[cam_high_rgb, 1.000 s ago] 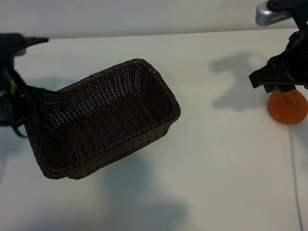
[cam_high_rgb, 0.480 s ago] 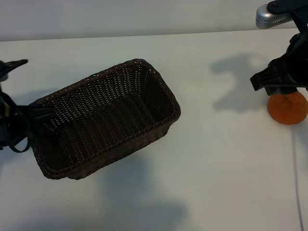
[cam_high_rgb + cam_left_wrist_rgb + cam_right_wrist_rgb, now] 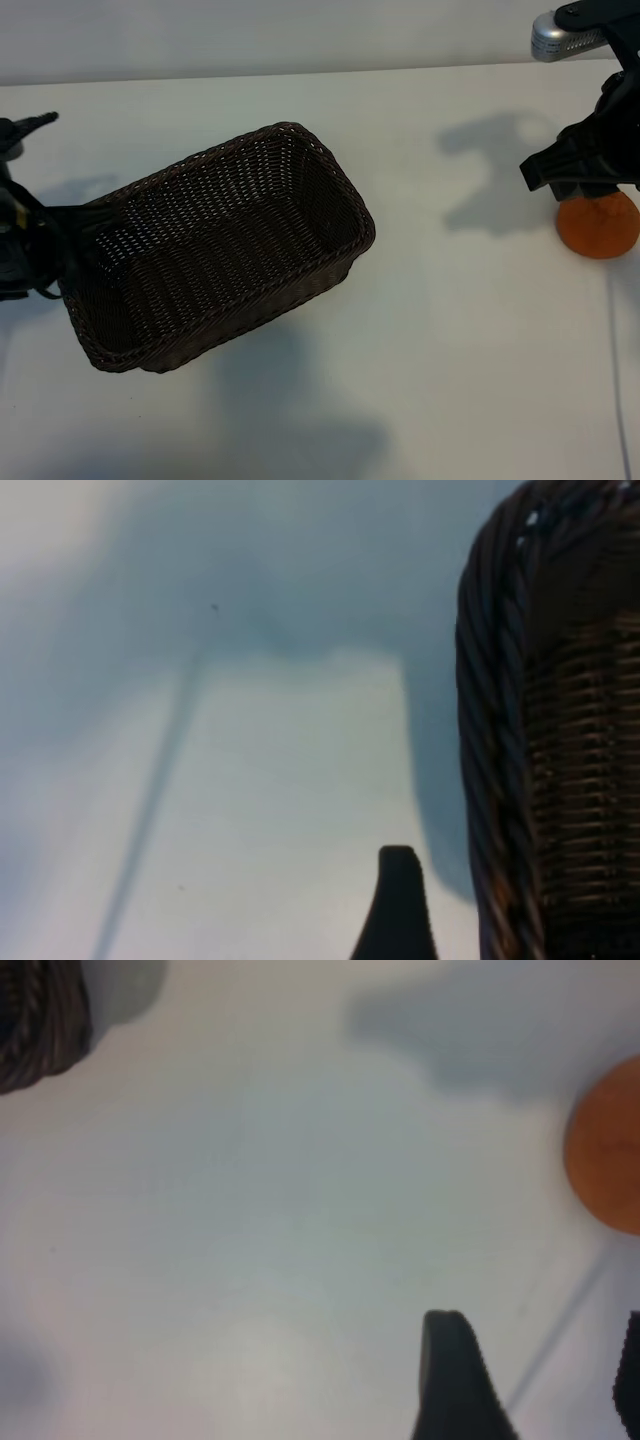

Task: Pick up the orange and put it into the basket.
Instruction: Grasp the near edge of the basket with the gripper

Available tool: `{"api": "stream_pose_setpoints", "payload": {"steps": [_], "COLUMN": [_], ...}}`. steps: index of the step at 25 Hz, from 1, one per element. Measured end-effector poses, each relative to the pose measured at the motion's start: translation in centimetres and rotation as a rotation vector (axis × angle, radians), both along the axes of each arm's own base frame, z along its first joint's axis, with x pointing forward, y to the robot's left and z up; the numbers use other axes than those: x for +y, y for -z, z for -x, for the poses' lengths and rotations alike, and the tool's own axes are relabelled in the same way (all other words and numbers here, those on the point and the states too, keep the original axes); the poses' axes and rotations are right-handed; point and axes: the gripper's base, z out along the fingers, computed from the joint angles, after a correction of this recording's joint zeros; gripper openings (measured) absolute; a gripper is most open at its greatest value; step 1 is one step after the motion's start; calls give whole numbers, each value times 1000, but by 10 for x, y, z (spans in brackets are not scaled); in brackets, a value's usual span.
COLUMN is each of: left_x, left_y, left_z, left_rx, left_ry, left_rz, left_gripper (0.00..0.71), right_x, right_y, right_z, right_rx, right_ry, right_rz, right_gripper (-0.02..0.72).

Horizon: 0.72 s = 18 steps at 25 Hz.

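The orange (image 3: 600,228) rests on the white table at the far right, also seen in the right wrist view as the orange (image 3: 606,1160). My right gripper (image 3: 582,168) hovers just above and behind it, covering its top edge. It is open and empty, its fingers (image 3: 452,1370) over bare table short of the fruit. The dark brown wicker basket (image 3: 330,262) lies at an angle left of centre, with nothing inside. My left gripper (image 3: 82,218) sits at the basket's left end, open. One finger (image 3: 400,905) shows beside the braided rim (image 3: 500,740); the other is out of view.
A thin shadow (image 3: 612,340) runs down the table at the right edge. A silver part of the right arm (image 3: 558,30) juts out at the top right. Bare table (image 3: 450,350) spreads in front of and to the right of the basket.
The left arm has drawn back toward the left edge and sits lower by the basket's end. Basket, orange and right gripper have stayed almost still.
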Motion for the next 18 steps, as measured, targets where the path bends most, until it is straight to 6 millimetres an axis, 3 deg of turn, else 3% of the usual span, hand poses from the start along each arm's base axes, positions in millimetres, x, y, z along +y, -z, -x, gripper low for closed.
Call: {"api": "stream_pose_setpoints", "payload": {"steps": [11, 18], "left_x": [-7, -8], "left_y": [33, 66], "left_z": [-12, -2], "left_rx": [71, 100], "left_ry": [22, 30], "left_rz": [13, 41], "left_gripper": [588, 588], "right_x": [0, 0], "right_y": [0, 0], "right_z": [1, 1], "right_rx": [12, 12], "right_ry": [0, 0], "right_rz": [2, 2], "right_gripper": [396, 396]}}
